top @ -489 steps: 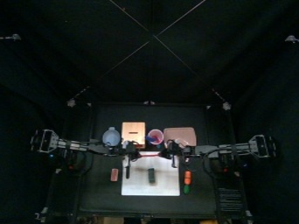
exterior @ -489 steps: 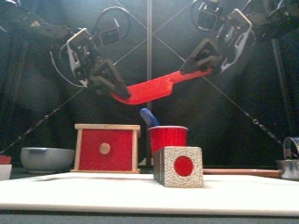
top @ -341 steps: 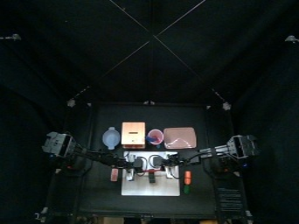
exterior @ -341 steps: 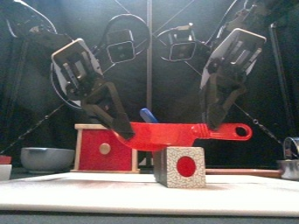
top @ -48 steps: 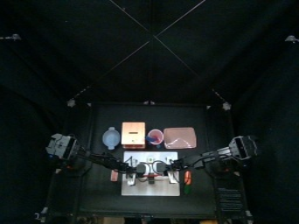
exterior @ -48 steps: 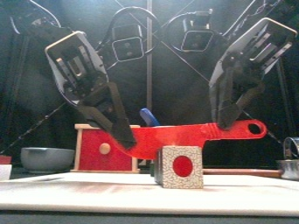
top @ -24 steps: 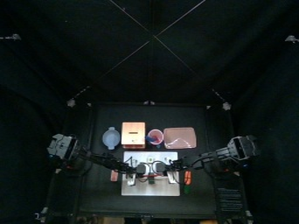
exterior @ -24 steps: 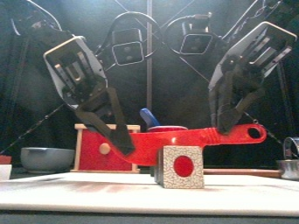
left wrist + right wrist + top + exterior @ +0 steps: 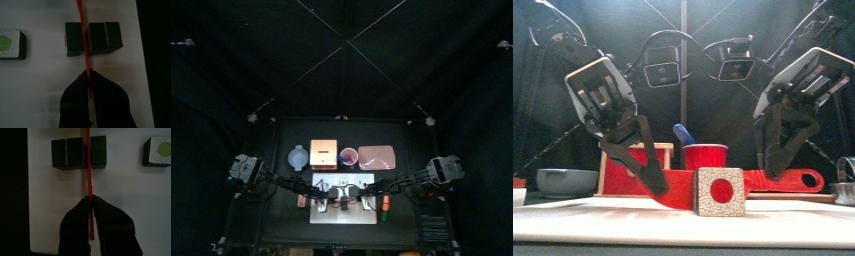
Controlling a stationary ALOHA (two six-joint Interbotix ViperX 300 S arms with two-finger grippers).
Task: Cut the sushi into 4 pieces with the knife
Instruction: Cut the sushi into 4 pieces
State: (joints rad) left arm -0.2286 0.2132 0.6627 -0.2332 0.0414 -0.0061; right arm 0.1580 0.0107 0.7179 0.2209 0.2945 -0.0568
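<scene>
The dark green sushi roll (image 9: 93, 38) lies on the white cutting board (image 9: 345, 212) as three blocks side by side. A red toy knife (image 9: 787, 181) spans both grippers, level and low. Its thin blade (image 9: 82, 45) crosses the roll at the seam between two blocks; the right wrist view shows the blade (image 9: 87, 175) on the roll (image 9: 70, 152) as well. My left gripper (image 9: 651, 172) is shut on the blade end. My right gripper (image 9: 776, 165) is shut on the handle end. In the front view the roll's near end shows.
The speckled face with a red dot is the roll's near end. Behind the board stand the blue-grey bowl (image 9: 299, 157), wooden box (image 9: 323, 155), red cup (image 9: 348, 155) and pink tray (image 9: 376, 156). Small toys (image 9: 385, 205) lie beside the board.
Both grippers have come down with the knife. It hung above the roll's height earlier and is now down at board level, across the roll.
</scene>
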